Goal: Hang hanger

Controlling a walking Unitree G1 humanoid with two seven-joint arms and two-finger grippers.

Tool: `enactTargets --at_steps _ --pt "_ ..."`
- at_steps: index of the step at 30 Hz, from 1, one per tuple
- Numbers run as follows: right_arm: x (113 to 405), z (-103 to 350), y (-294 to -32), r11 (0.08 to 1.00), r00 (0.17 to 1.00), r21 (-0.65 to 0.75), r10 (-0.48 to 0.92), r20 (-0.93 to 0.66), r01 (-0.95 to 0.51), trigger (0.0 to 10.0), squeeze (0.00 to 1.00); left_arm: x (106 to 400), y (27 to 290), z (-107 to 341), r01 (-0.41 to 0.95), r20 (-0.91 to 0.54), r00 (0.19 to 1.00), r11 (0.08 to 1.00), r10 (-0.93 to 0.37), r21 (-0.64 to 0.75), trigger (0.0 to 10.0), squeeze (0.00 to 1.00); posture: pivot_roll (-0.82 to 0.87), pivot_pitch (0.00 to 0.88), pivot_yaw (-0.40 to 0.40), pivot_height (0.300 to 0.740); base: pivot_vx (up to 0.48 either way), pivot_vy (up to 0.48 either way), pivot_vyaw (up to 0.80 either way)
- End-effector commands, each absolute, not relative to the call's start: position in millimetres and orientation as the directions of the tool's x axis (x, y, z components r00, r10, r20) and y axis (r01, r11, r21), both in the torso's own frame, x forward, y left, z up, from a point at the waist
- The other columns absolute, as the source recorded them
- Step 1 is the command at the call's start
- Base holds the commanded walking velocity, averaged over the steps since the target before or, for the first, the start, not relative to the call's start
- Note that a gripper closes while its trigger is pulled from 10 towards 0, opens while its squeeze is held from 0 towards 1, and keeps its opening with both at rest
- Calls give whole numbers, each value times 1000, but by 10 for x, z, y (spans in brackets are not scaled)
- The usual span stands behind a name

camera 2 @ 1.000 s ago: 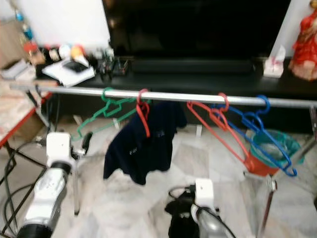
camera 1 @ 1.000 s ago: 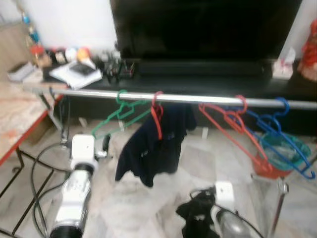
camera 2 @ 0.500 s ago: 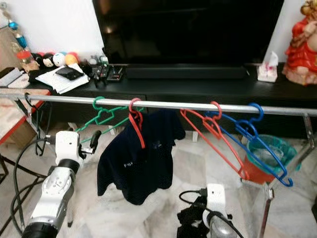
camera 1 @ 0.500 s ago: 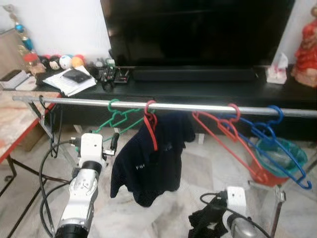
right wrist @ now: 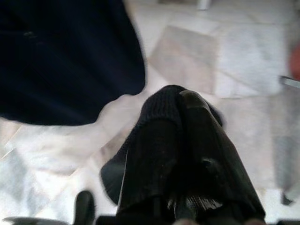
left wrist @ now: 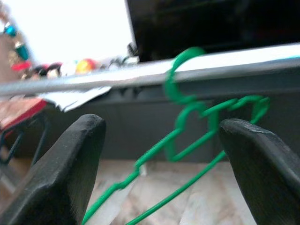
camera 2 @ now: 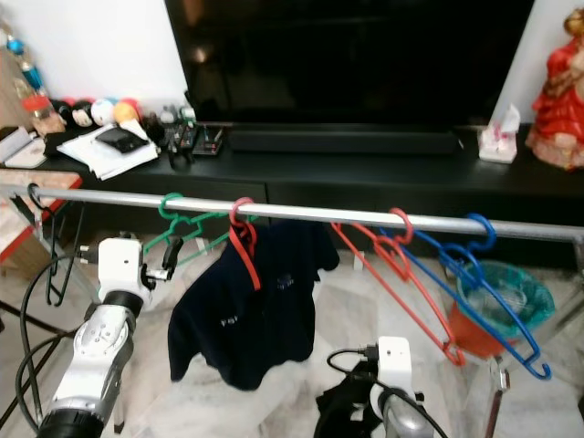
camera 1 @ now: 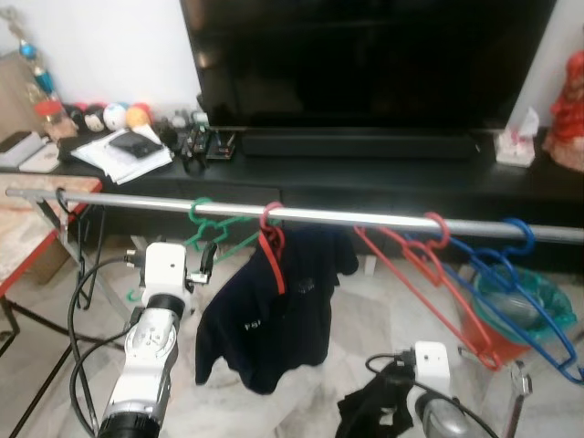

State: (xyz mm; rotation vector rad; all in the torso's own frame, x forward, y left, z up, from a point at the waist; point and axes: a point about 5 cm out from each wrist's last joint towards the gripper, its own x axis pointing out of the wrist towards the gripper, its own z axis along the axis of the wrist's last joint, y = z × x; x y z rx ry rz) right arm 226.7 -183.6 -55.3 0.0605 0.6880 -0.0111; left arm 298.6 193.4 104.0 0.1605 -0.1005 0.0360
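Note:
A silver rail [camera 1: 365, 219] runs across in front of me. On it hang a green hanger [camera 1: 212, 230], a red hanger [camera 1: 272, 246] carrying a navy shirt [camera 1: 274, 310], an empty red hanger [camera 1: 429, 260] and a blue hanger [camera 1: 534, 297]. My left gripper [left wrist: 161, 126] is open, held just short of the green hanger [left wrist: 197, 117], below the rail [left wrist: 140, 77]. Low at the right, my right gripper [right wrist: 185, 108] is shut on a black knitted garment [right wrist: 159, 140], which drapes over its fingers above the floor [camera 1: 374, 415].
Behind the rail a large TV [camera 1: 365, 64] stands on a black cabinet [camera 1: 383, 173] cluttered with papers and small items. A red-framed table [camera 1: 27, 246] is at the left, a teal bin [camera 1: 520, 306] at the right. Cables run along my arms, and the floor is pale marble tile.
The whole view has shifted and sharpened, so the camera moved. My left gripper stays open beside the green hanger. The right gripper still holds the black garment.

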Motion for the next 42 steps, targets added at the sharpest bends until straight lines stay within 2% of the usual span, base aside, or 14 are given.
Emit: enactTargets --at_steps 1,8,13,19,27,36,42 --pt "2318 -521 -1814 999 783 52 20 -622 16 10000 0 2995 1975 1054 -57 99 994 987 42 149 10000 0 7 0 50 740 281 0 0" --pt "2308 -529 -1805 998 779 55 27 -627 10 10000 0 3004 2048 959 -26 10 1000 991 25 128 10000 0 7 0 51 740 0 0 0" --pt "2312 -527 -1803 998 779 57 29 -626 8 10000 0 3029 2302 888 -70 -88 993 988 83 140 10000 0 8 0 53 740 0 0 0" --pt "2321 -520 -1796 998 783 59 34 -622 3 10000 0 3110 2480 916 -47 -131 989 985 69 168 10000 0 7 0 55 740 0 0 0" --pt "2343 -504 -1791 998 789 63 38 -613 0 10000 0 3304 2687 952 7 -223 975 994 18 108 10000 0 2 0 53 740 0 0 0" --pt "2354 -494 -1794 998 792 67 43 -609 -3 10000 0 3288 2772 817 10 -307 952 999 6 50 10000 0 -2 0 48 740 0 0 0" --pt "2361 -487 -1796 998 795 70 47 -605 -6 10000 0 3256 2740 738 60 -334 940 998 -64 -24 10000 0 -1 0 44 740 0 0 0"
